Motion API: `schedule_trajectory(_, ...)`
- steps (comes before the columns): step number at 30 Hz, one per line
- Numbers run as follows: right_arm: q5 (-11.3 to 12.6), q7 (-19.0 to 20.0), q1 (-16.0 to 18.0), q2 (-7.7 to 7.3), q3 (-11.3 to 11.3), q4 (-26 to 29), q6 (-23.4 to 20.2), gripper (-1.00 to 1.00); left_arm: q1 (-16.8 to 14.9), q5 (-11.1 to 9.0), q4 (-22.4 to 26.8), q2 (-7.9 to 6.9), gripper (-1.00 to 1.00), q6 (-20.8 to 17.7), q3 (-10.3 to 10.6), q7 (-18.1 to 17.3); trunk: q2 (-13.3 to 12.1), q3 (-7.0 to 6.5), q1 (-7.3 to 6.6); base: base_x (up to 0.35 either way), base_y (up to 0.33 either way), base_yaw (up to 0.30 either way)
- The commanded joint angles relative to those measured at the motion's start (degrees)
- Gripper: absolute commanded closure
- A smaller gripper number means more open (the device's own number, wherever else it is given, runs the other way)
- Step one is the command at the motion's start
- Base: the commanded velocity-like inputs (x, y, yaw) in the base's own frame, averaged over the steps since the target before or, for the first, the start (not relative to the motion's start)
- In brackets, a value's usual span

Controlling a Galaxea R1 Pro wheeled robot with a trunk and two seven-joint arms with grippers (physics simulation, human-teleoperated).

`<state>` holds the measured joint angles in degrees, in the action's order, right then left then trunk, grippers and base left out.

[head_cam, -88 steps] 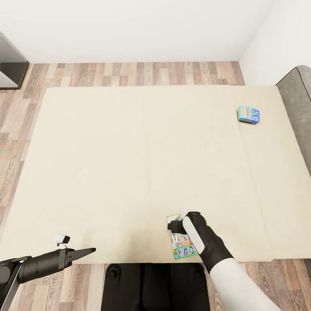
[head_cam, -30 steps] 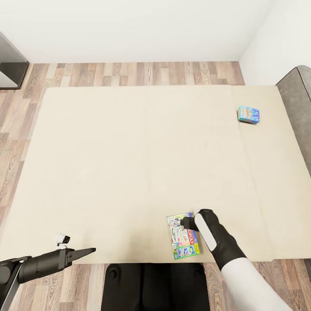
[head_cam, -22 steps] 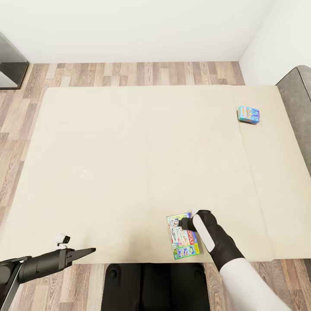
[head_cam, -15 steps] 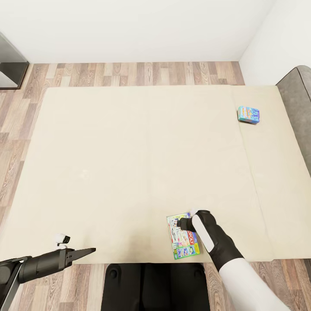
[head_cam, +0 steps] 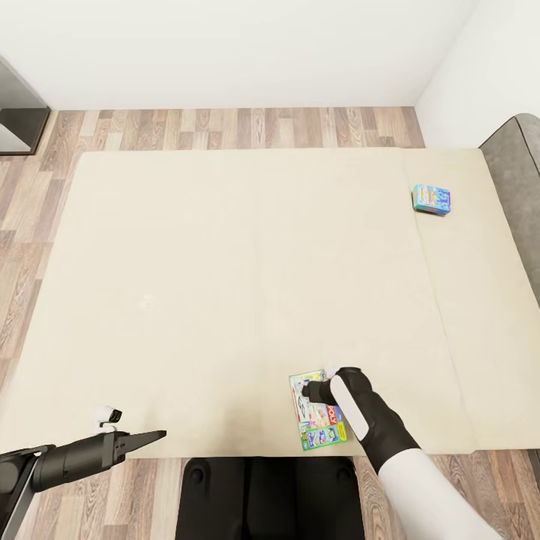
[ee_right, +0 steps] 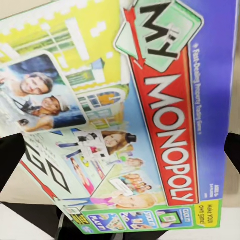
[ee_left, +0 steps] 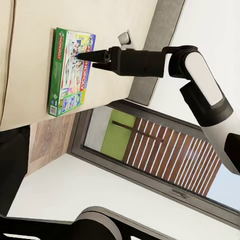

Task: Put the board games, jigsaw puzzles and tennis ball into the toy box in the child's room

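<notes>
- Robot stands at the near edge of the bed (head_cam: 225, 285); both bed games lie on the mattress, neither lifted.
- Monopoly game box (head_cam: 317, 410): flat, close to the near edge, right of its middle. Lid reads "MY MONOPOLY"; smaller print too fine to read.
- Blue game box (head_cam: 431, 199): near the far right corner, close to the grey headboard (head_cam: 517, 172). Lettering too small to read.
- Right gripper (head_cam: 309, 391): over the Monopoly lid, fingers spread apart, dark tips at either side of the right wrist picture, nothing grasped. Contact with lid: cannot tell.
- Left gripper (head_cam: 154, 435): off the near left corner, well apart from both boxes; fingers spread apart, empty.
- Judgement: early stage. Nothing seen boxed; both bed games still to carry.
</notes>
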<state>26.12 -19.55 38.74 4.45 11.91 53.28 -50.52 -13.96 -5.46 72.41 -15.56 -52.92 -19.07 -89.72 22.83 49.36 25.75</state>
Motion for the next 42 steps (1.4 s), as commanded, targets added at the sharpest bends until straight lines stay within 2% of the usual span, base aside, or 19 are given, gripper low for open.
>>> schedule_trajectory(1,0.6,-0.6,0.0,0.00,0.1,0.0,-0.1,-1.00,0.0,0.0,0.0,-0.01,-1.00,-0.6,0.0,-0.2,0.1,0.06,0.03,0.000,0.000,0.000)
schedule_trajectory(19,0.1,2.4,0.3,-0.01,0.5,-4.2,5.0,-1.00,0.0,0.1,0.0,0.00,-1.00,-0.6,0.0,-0.2,0.1,0.06,0.03,0.000,0.000,0.000)
schedule_trajectory(27,0.0,2.5,0.3,-0.05,0.6,-4.7,5.2,-1.00,0.0,0.1,0.0,0.00,-1.00,-0.6,0.0,-0.2,0.1,0.06,0.03,0.000,0.000,0.000)
schedule_trajectory(34,0.1,2.3,2.2,-0.02,0.6,-5.7,4.5,-1.00,0.0,0.1,0.0,0.00,-1.00,-0.6,0.0,-0.2,0.1,0.06,0.03,0.000,0.000,0.000)
schedule_trajectory(42,0.1,1.9,3.0,0.32,0.6,-6.3,2.5,-1.00,0.0,0.1,0.0,0.00,-1.00,-0.6,0.0,-0.2,0.1,0.06,0.03,0.000,0.000,0.000)
